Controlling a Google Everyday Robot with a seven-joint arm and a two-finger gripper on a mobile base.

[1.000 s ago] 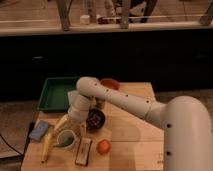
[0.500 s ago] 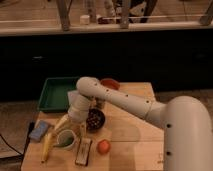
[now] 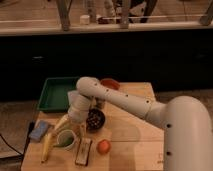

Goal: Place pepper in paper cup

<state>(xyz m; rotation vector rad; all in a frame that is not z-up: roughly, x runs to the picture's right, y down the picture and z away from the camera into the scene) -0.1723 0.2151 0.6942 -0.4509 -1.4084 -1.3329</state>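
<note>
The pale paper cup [image 3: 65, 139] stands on the wooden table [image 3: 135, 145] at the front left. A green patch fills only the lower part of its mouth, which looks like the small green pepper [image 3: 63, 140] lying inside. My gripper [image 3: 71, 121] hangs from the white arm just above and behind the cup, between it and the dark bowl [image 3: 94, 120]. The arm comes in from the right and covers part of the table's middle.
A yellow banana [image 3: 50, 142] lies left of the cup and a blue sponge [image 3: 40, 131] lies further left. An orange fruit [image 3: 103, 146] and a dark-edged tan bar [image 3: 83, 151] lie at the front. A green tray [image 3: 55, 94] and a red bowl [image 3: 110, 83] are at the back.
</note>
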